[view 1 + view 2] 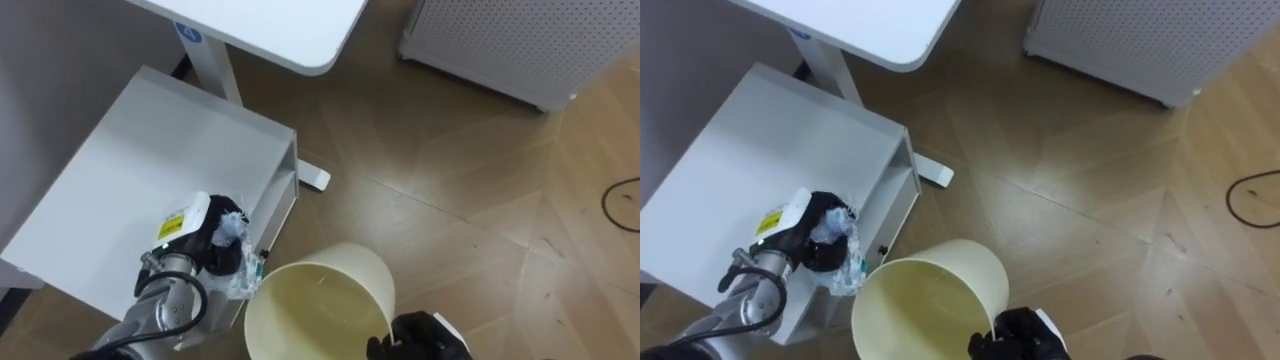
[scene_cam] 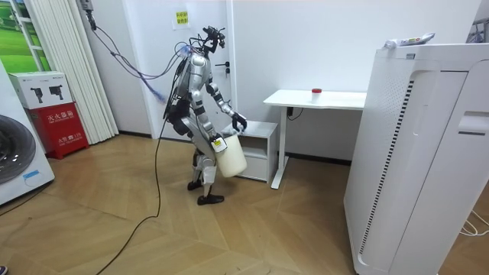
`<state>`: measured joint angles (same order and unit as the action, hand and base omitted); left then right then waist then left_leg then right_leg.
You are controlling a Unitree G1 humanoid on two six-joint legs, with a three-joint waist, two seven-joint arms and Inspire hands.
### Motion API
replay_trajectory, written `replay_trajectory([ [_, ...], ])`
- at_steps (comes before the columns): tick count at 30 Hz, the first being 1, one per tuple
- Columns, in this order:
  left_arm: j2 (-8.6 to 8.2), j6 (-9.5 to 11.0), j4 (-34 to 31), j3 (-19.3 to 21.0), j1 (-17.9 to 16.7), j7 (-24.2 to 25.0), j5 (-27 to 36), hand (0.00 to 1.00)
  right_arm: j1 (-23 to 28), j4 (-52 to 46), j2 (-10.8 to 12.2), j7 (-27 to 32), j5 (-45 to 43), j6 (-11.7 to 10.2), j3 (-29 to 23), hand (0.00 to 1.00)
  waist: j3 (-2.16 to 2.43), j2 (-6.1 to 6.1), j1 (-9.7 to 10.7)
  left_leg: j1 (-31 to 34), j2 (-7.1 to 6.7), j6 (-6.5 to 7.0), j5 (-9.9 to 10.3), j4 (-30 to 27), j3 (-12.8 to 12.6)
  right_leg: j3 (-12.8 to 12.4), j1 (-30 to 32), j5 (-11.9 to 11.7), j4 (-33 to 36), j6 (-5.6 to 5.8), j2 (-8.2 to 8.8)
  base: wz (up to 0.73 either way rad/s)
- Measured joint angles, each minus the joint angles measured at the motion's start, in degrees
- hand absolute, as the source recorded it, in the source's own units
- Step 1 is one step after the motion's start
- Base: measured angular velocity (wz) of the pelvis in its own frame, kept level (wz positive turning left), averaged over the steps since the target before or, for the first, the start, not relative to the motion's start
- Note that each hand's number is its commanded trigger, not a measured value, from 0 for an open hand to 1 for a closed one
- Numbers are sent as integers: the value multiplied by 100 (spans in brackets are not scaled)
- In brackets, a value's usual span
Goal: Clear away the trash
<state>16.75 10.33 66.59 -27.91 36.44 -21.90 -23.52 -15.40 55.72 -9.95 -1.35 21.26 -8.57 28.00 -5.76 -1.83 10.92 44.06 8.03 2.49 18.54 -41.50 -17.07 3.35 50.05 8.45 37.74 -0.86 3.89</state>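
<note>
Your left hand (image 1: 205,248), at the lower left of the frame, is clenched on a wad of crumpled plastic (image 1: 233,232). The wad sits in its fingers above the front edge of the low white cabinet (image 1: 140,170), and a loose tail of it hangs down toward the bin. That wad is the garbage, and it is not yet in the bin.

Your right hand (image 1: 425,338), at the bottom edge, grips the rim of the cream bin (image 1: 345,268). You are holding the bin tilted, with its mouth turned up and toward the cabinet, just beside the wad. That looks deliberate: bringing the opening to the garbage leaves the left hand only a short move across before it lets go. From what shows, the inside of the bin looks empty.

In the room view you stand bent forward in front of the cabinet, next to the white desk (image 1: 280,25), with the bin held below waist height.

As for writing, there is a round blue sticker (image 1: 188,33) on the desk leg at the upper left. A small yellow sign (image 2: 181,17) hangs on the wall, and the red box (image 2: 59,122) at the left of the room view carries white print. None of it is clear enough to read reliably.
</note>
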Motion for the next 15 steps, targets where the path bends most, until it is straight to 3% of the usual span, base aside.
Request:
replay_trajectory([
  [2,-37,-15,8,21,-125,104,84,100,9,23,-1,1,91,-1,2,100,1,1,-20,-34,-6,-2,-2,20,-3,0,-31,0,-3,0,3,0],
  [8,-90,-6,9,111,-485,388,1237,100,28,74,9,15,193,-8,63,100,6,0,-87,-159,17,0,-3,57,-42,6,-132,0,-25,1,2,-1],
  [11,-307,3,11,241,-734,505,1633,100,78,217,13,92,188,-19,58,100,93,1,-237,-236,-23,1,-4,98,-79,-3,-176,-3,-47,4,10,-4],
  [14,-564,17,-3,219,-1087,703,1861,100,134,326,27,145,125,-21,54,100,144,24,-348,-451,-117,6,-92,335,-114,-17,-335,-16,-157,21,44,3],
  [15,-682,19,-20,177,-1260,795,2017,100,153,359,48,146,123,-23,64,100,220,27,-367,-488,-158,8,-143,454,-128,-18,-349,-42,-230,25,67,5],
])
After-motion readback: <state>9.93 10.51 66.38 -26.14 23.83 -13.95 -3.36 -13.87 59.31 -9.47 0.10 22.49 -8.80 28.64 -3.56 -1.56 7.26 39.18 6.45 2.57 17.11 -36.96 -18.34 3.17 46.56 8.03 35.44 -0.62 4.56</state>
